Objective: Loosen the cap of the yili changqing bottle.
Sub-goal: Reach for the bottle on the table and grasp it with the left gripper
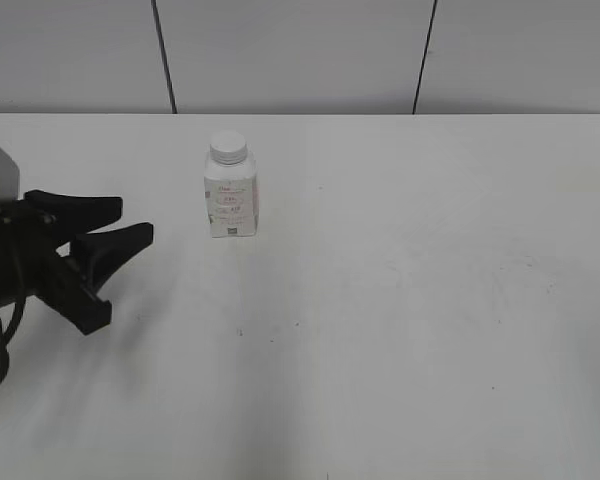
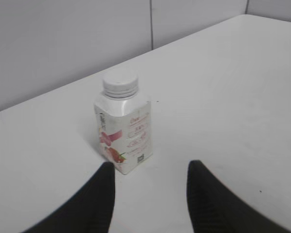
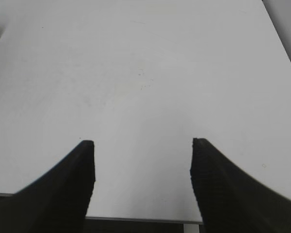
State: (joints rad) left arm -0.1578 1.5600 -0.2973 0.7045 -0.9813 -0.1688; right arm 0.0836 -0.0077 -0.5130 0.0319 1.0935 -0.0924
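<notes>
Approach step, nothing grasped yet. Left gripper [image 1: 130, 222] sits at the desk's [image 1: 430, 300] 9 o'clock edge, jaws half open and empty, pointing at the yili changqing bottle [image 1: 230, 195]. Bottle stands upright near 11 o'clock, cap [image 1: 228, 147] on. Next, I'd guess: left clamps the body, then right takes the cap. Right gripper [image 3: 142, 145] is wide apart, empty, over bare desk.
</notes>
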